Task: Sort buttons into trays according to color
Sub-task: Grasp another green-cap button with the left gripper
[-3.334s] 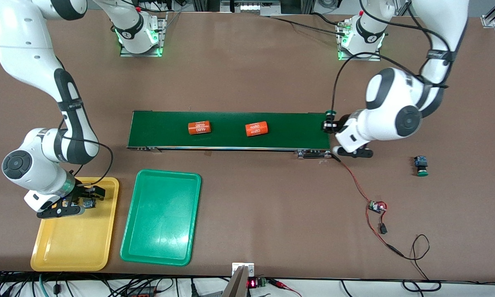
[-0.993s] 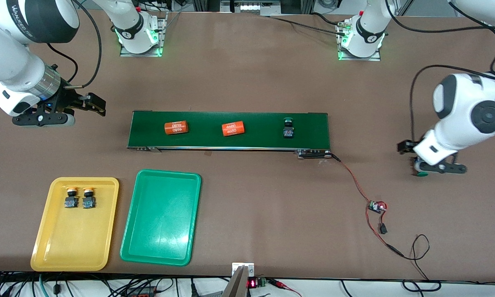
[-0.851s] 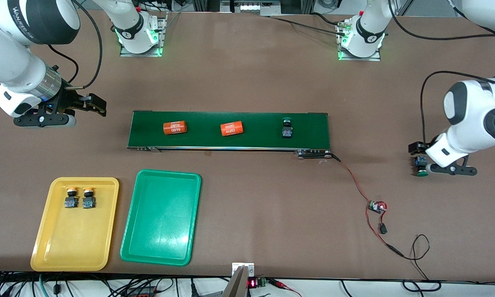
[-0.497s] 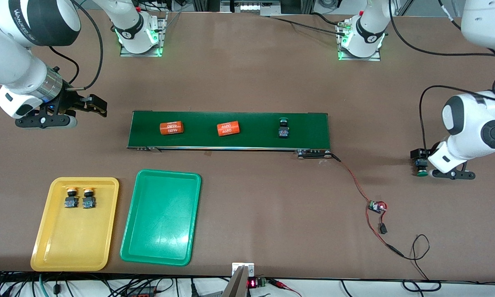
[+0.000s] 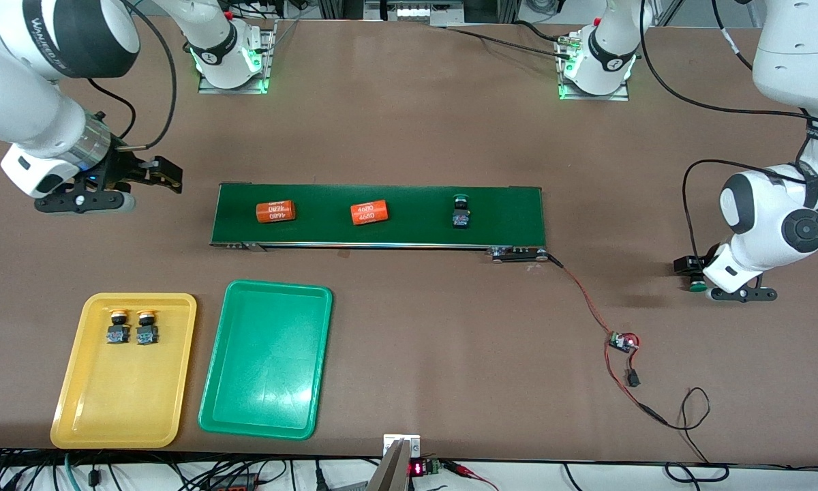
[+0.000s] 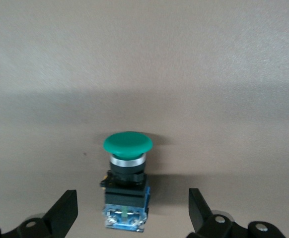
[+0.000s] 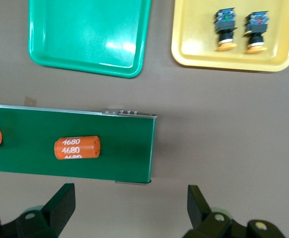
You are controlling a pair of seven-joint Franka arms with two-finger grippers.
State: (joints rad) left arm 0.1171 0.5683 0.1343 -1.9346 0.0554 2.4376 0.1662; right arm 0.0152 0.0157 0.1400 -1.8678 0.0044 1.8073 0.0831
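Note:
A green-capped button (image 5: 697,286) lies on the bare table at the left arm's end. My left gripper (image 5: 696,275) is down around it and open. In the left wrist view the button (image 6: 127,184) lies between the fingers (image 6: 64,214) with a gap on each side. A second green button (image 5: 460,211) rides on the belt. Two yellow-capped buttons (image 5: 116,326) (image 5: 145,326) lie side by side in the yellow tray (image 5: 119,399). The green tray (image 5: 266,372) beside it holds nothing. My right gripper (image 5: 164,176) hangs open and holding nothing over the table by the belt's end, and in the right wrist view (image 7: 129,208) nothing is between its fingers.
The dark-green conveyor belt (image 5: 504,215) crosses the middle of the table and carries two orange cylinders (image 5: 275,211) (image 5: 369,212) with white print. A red and black cable runs from the belt's end to a small circuit board (image 5: 622,341) nearer the front camera.
The cylinders and the green button on the belt have travelled toward the right arm's end. My left gripper has settled lower around the table's green button. My right gripper rose well up and away from over the yellow tray.

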